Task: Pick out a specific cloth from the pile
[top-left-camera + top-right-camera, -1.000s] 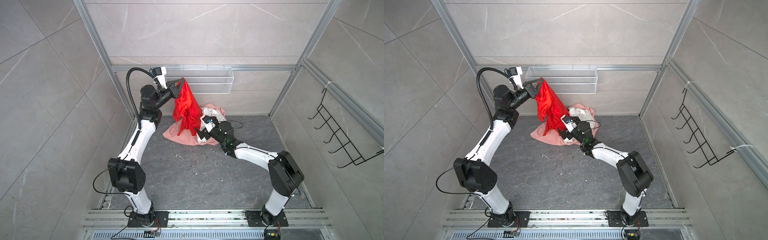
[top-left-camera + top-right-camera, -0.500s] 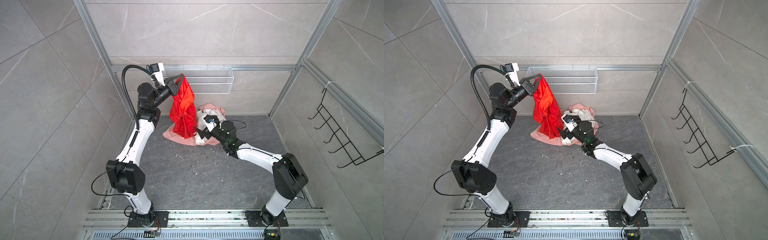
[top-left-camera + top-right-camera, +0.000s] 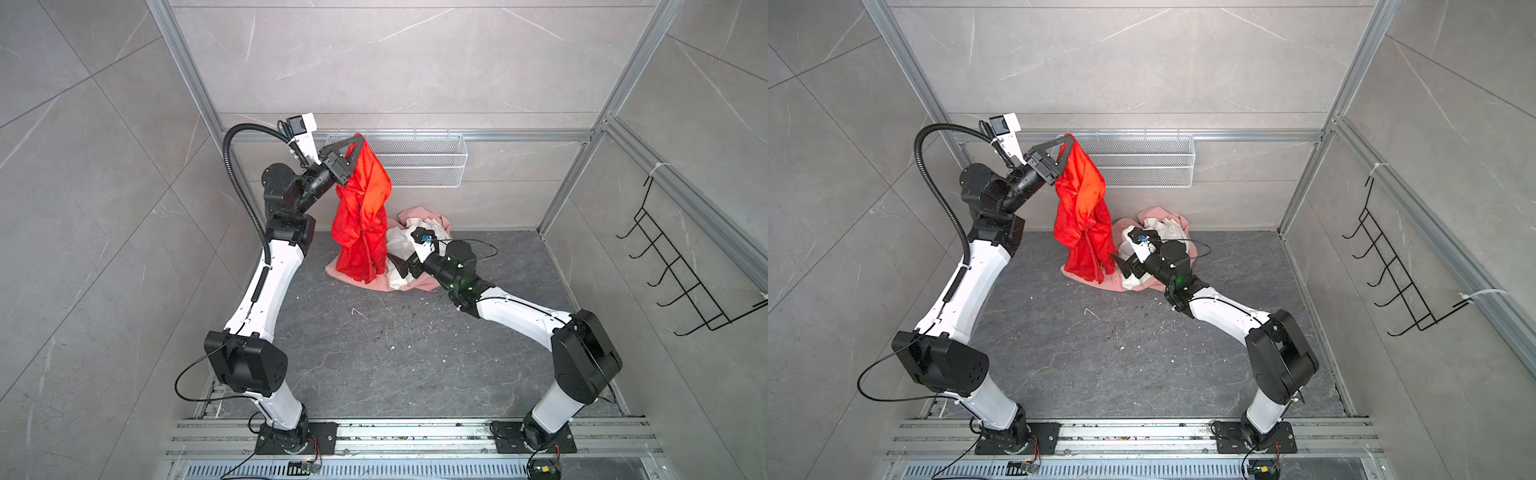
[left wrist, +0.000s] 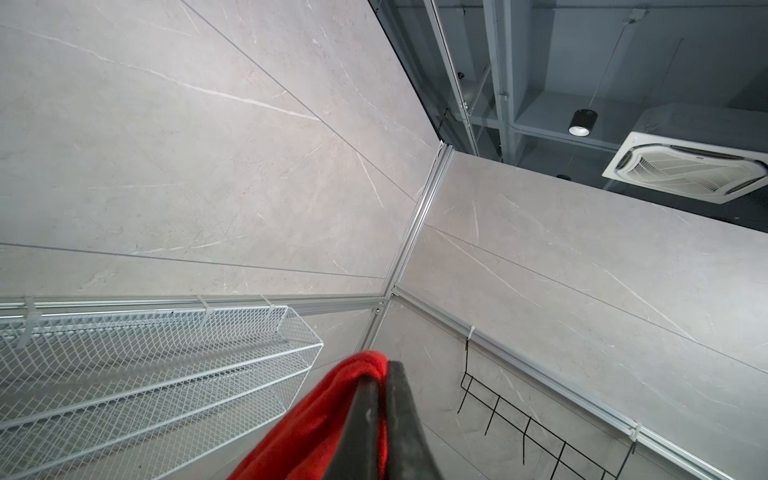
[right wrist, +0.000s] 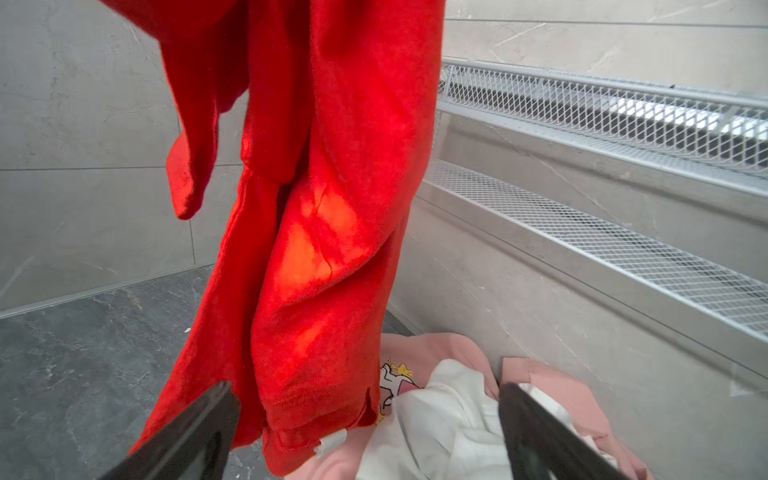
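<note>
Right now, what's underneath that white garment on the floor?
The salmon-pink garment spreads beneath the white garment, its cartoon print peeking out beside it. Whether anything else lies below them is hidden.

In the right wrist view the cloth (image 5: pixel 324 208) ran off the upper edge, and the right gripper (image 5: pixel 368 395) showed only the tips of its jaws, cut by the lower edge. The cloth's hem covered part of the cartoon print (image 5: pixel 392 380). In both top views the cloth hid the part of the pile (image 3: pixel 422 284) behind it, its white tag (image 5: pixel 330 442) was too small to find, and whether its hem touched the pile could not be told. In the left wrist view the lower edge cut the cloth.
</note>
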Controlling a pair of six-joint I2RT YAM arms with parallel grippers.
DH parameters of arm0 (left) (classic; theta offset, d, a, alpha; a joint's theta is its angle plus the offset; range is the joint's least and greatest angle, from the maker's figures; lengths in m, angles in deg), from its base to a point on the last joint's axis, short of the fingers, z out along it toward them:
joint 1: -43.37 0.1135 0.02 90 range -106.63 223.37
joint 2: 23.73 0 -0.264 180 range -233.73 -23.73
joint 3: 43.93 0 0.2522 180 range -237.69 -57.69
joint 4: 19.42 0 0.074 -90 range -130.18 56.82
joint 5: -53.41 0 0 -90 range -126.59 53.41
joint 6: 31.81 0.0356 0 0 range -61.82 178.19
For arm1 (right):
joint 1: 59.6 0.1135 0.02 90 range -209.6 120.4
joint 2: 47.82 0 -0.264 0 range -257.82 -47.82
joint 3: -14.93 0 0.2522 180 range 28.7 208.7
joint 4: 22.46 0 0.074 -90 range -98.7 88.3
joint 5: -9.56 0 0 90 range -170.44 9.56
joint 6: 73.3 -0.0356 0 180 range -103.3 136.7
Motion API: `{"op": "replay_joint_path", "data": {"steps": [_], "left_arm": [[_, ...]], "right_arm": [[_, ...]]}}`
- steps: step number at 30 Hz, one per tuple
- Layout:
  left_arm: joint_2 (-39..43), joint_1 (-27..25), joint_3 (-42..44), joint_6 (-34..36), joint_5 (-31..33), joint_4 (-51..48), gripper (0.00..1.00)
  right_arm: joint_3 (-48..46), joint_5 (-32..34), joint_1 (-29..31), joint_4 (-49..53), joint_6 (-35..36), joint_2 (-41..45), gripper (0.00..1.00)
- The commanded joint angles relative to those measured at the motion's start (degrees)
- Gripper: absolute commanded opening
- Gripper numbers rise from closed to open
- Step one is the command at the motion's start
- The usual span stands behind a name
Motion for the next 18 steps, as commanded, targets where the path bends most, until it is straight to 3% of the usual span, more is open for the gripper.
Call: {"op": "replay_joint_path", "data": {"steps": [1, 10, 18], "left_arm": [[3.47, 0.27, -3.16, -2.13, 0.0, 6.44, 0.0], [4.4, 0.3, -2.88, -2.86, 0.09, 6.78, 0.0], [4.71, 0.22, -2.18, -3.69, 0.27, 7.79, 0.0]], "right_arm": [[0.36, -3.15, 0.62, -2.29, -5.3, 0.48, 0.99], [0.98, -3.62, 2.65, -4.86, -10.3, -1.45, 1.0], [1.56, 5.26, 5.84, -5.98, -12.33, -3.22, 1.0]]}}
